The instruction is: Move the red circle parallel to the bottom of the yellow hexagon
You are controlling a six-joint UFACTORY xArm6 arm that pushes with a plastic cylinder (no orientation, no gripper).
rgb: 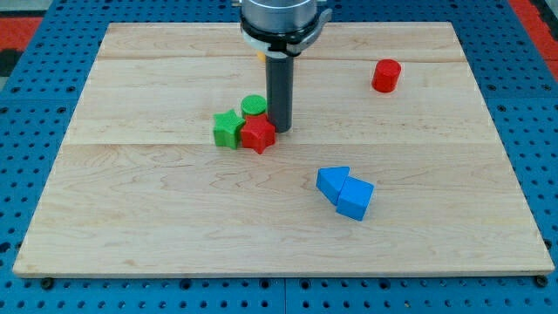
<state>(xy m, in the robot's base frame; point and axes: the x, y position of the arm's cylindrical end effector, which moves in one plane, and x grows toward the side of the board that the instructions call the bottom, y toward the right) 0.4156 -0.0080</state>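
**A:** Well, where does the rod end?

**B:** My tip (281, 129) is down on the bench (131, 218). It touches, or all but touches, the red star (257, 134) on its view's-left side. The green circle (254, 105) is just up and left of it, and the green star (227, 128) lies beyond the red star. There's no hand to open or close, only a bare rod, and it holds nothing.

**A:** And the red circle?

**B:** The red circle (385, 76) stands alone, well apart from my tip, up and toward the view's right. A sliver of yellow shows behind the arm, straight above my tip. I take it for the yellow hexagon (260, 58), though its shape is hidden. Two blue blocks (344, 192) sit touching each other, below and right of my tip.

**A:** How will the circle handle?

**B:** It looks like a small, stiff, light block, so I'd expect it to slide easily on smooth wood. Being round, it will likely roll off a push that is off-centre.

**A:** So where do you bear on it?

**B:** On its far side, the view's right, low on the wall and square through its middle. That should send it leftward toward the spot below the yellow block. I'd also steer wide of the star cluster on the way over.
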